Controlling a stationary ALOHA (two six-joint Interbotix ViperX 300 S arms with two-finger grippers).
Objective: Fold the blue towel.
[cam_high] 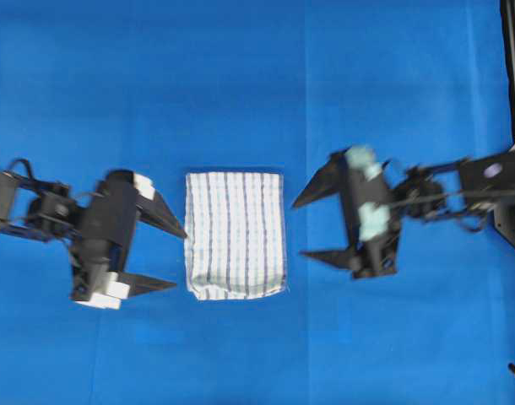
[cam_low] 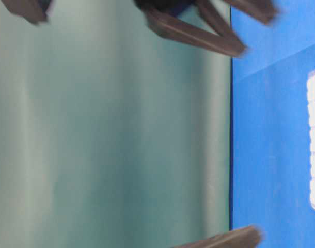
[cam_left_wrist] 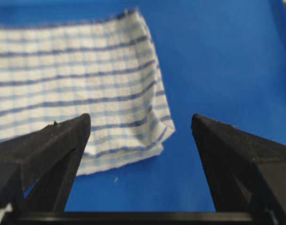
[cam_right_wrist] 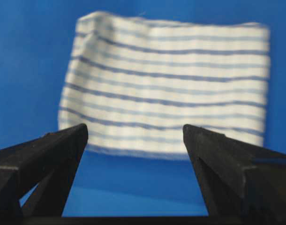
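Seemingly folded already, the towel (cam_high: 235,235) is seen lying flat as a compact rectangle at the middle of the blue-covered worktop (cam_high: 241,84), flanked by two end effectors. On the left of the overhead view, the left end effector (cam_high: 165,255) is shown with its jaws spread wide and nothing between them; its upper fingertip is placed just beside the towel's left edge, though contact cannot be told from above. In the left wrist view, the towel's doubled corner (cam_left_wrist: 152,140) is framed just ahead of the gap between the fingers, a layered hem being visible there, which suggests the cloth has been laid over itself. On the right, the right end effector (cam_high: 311,226) is likewise held agape and empty, its tips kept apart from the towel's right edge. From its wrist camera the towel is seen squarely ahead, beyond the fingertips, with bare worktop between. Both being opened and pointed inward at the cloth, the arrangement is best read as a release after a fold, or readiness for one more.
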